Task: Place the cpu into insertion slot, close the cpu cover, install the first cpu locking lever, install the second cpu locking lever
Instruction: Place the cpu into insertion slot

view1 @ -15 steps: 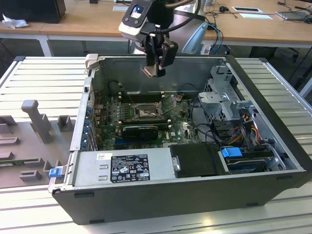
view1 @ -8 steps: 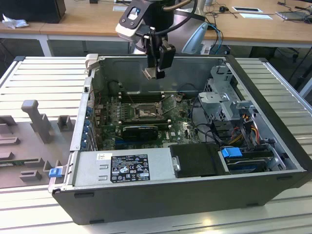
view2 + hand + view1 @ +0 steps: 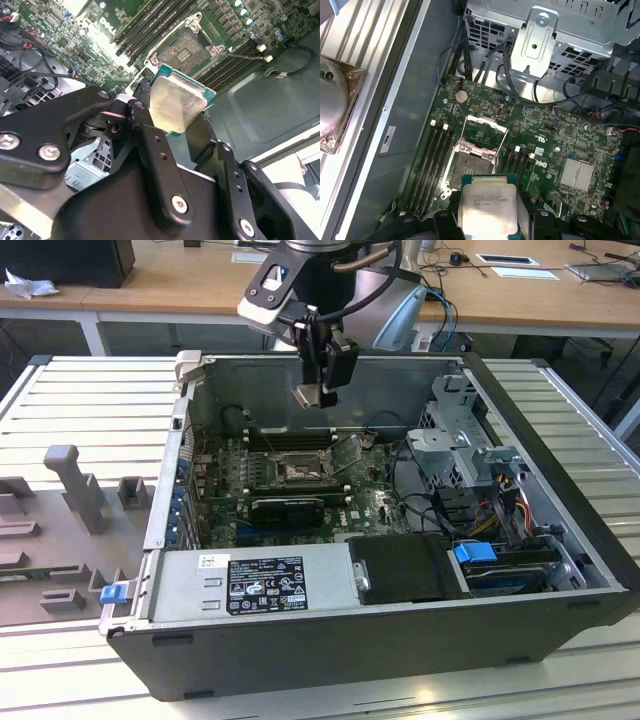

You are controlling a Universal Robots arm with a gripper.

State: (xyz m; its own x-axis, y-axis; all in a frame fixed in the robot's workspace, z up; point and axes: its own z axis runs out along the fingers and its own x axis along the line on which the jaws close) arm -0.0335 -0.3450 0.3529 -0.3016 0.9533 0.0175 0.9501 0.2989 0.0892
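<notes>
step in hand: the cpu (image 3: 487,207) is being carried to the insertion slot (image 3: 470,167) and has not yet been seated
jaws: pinched on the cpu's two opposite edges by the gripper (image 3: 172,120), with the silvery face left bare between the fingers
where the cpu is: held in the air above the open computer case (image 3: 400,650), over the slot but well apart from it
doing it well: it is judged that the chip should be squared to the slot's metal rim and held level before it is lowered - in the second wrist view it appears tilted. it is best set straight down with no sliding across the pin field and no pressing. a corner mark for orientation cannot be made out
largest container - computer case: lying open, with the green motherboard (image 3: 380,505), a metal drive cage (image 3: 465,435) and bundled cables inside
insertion slot: nothing is in it, and the dark pin field is exposed inside the silvery rim
cpu cover (image 3: 484,131): swung up and open just beside the slot, so the way down is judged unobstructed
memory slots (image 3: 432,165): long, black and flanking the socket; best kept clear of the fingers
</notes>
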